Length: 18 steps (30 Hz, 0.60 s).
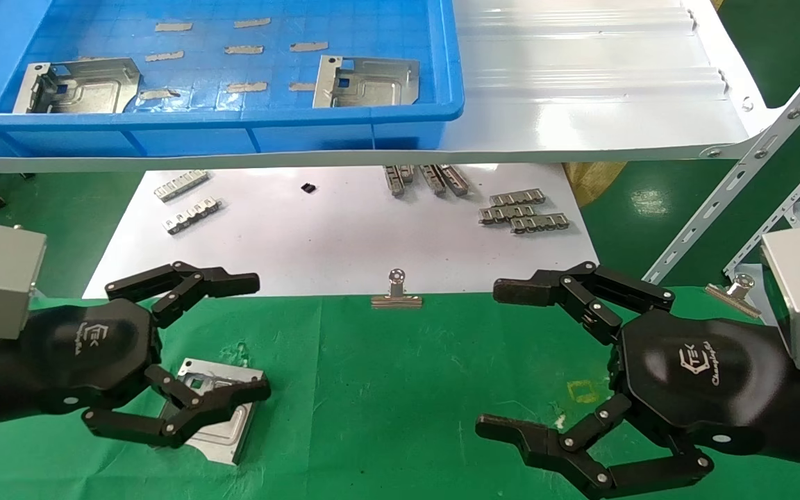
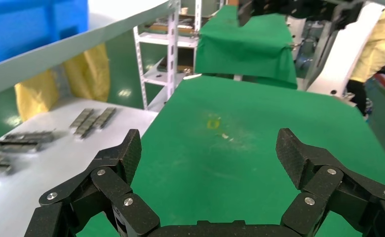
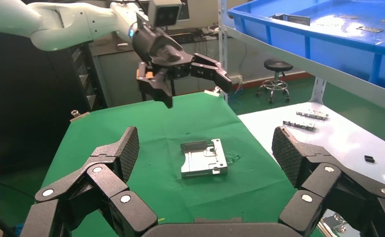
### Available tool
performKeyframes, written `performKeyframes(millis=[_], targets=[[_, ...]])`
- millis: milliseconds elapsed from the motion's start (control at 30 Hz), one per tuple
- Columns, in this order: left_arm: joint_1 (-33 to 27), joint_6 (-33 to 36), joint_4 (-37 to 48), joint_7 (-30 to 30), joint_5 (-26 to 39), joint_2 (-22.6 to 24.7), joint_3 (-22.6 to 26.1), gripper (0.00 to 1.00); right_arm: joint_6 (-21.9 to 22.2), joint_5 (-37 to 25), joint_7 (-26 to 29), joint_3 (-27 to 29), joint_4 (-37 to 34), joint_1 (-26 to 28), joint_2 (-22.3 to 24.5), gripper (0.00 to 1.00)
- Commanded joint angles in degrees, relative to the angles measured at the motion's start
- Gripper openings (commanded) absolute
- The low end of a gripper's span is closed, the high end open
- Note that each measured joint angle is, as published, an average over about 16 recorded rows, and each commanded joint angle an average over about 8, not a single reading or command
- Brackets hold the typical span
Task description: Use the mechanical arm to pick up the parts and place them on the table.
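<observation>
One silver part (image 1: 216, 410) lies flat on the green table (image 1: 400, 389) at the front left; it also shows in the right wrist view (image 3: 204, 158). My left gripper (image 1: 257, 337) is open and empty, raised above the cloth with its lower finger over the part. From the right wrist view the left gripper (image 3: 198, 91) hangs clear above the table. The left wrist view shows its open fingers (image 2: 131, 148) and bare cloth. My right gripper (image 1: 494, 357) is open and empty at the front right. Two more parts (image 1: 80, 83) (image 1: 365, 82) lie in the blue tray (image 1: 233, 118).
The blue tray stands on a glossy white shelf (image 1: 580, 104) overhanging the back. Below it a white sheet (image 1: 330, 236) holds small ridged metal strips (image 1: 521, 212). A binder clip (image 1: 396, 292) grips the cloth's far edge. Slanted shelf struts (image 1: 733, 201) stand at the right.
</observation>
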Motion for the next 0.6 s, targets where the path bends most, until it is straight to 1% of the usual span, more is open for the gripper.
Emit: performKeyframes(millis=[33, 600], targets=[[0.89, -0.18, -1.89, -0.97, -0.26, -0.19, -1.05, 1.00, 0.00, 0.00, 0.00, 0.00, 0.00, 0.00, 0.00, 1.00], [7.92, -1.54, -16.89, -8.57, -2.35, -1.71, -9.33, 1.00, 0.00, 0.00, 0.00, 0.00, 0.00, 0.00, 0.00, 1.00]])
